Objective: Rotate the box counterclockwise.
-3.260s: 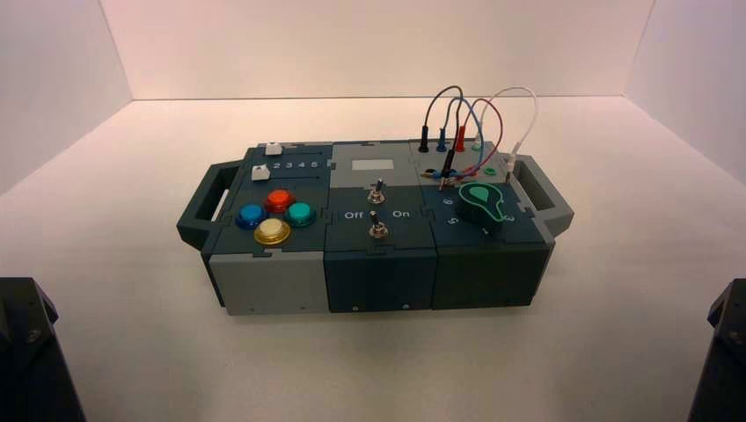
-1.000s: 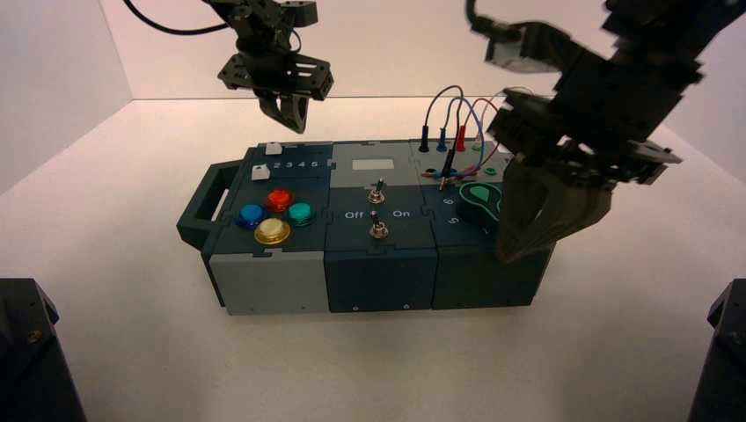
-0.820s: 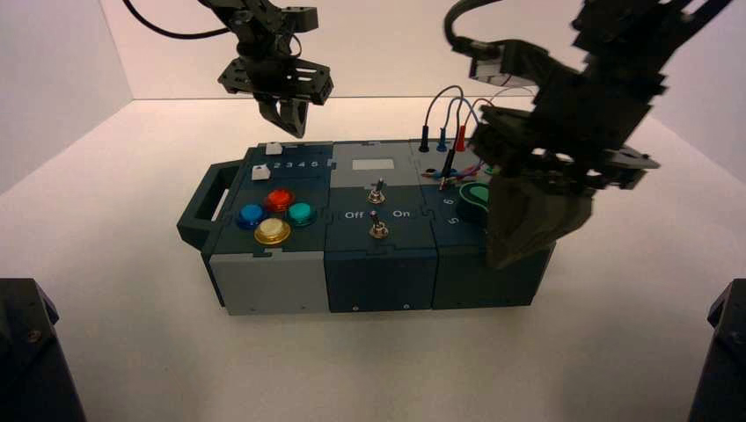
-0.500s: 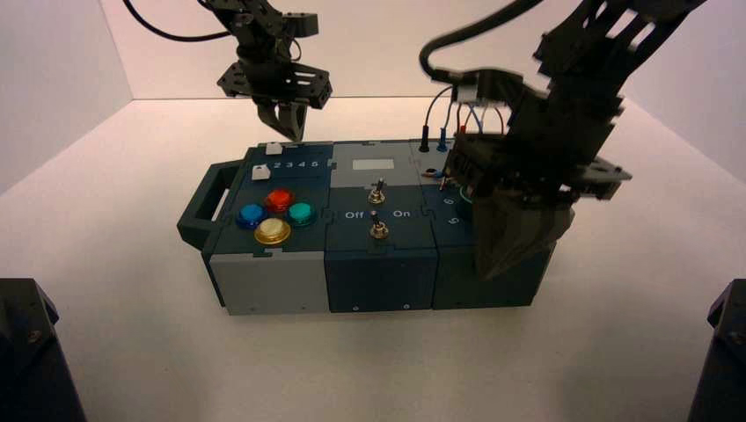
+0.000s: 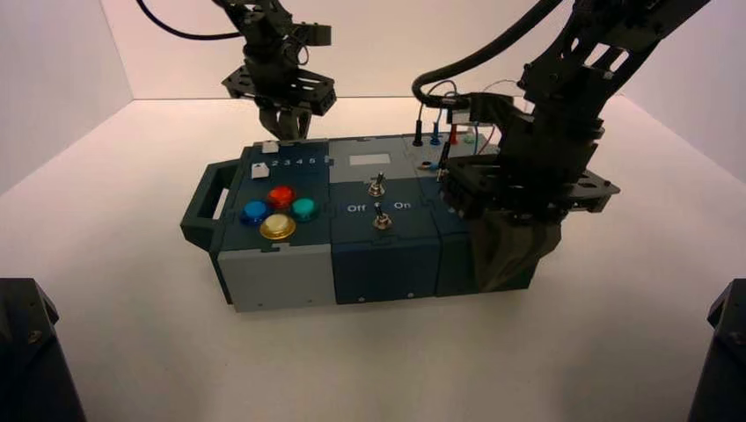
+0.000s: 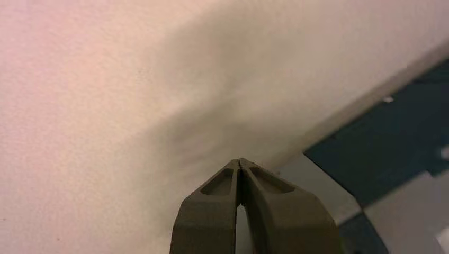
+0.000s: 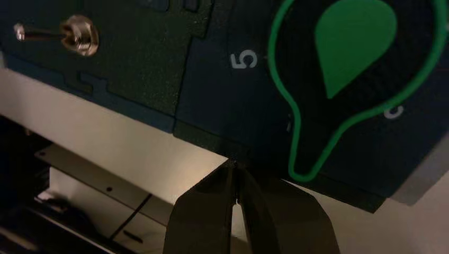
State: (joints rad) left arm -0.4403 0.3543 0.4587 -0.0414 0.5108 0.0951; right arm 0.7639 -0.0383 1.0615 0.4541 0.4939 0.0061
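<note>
The box (image 5: 273, 277) lies mid-table, dark teal and grey, with coloured buttons (image 5: 280, 211) on its left part and toggle switches (image 5: 378, 202) in the middle. Looped wires (image 5: 437, 132) stand at its back right. My right gripper (image 5: 491, 283) is shut, tips down against the box's front face at the right end. In the right wrist view this gripper (image 7: 234, 164) meets the box edge just below the green knob (image 7: 355, 47). My left gripper (image 5: 283, 132) is shut and hangs at the back left corner. The left wrist view has it (image 6: 239, 161) beside the box's back edge (image 6: 392, 132).
The box's left end handle (image 5: 201, 207) juts toward the left wall. White walls close in the table at the back and both sides. Dark arm bases (image 5: 31, 352) sit at the two near corners. A digit 5 (image 7: 244, 59) is printed next to the knob.
Both arms came in from above and lowered to the box. The right gripper dropped to the front right face, and the box has turned slightly counterclockwise, its right end moving back.
</note>
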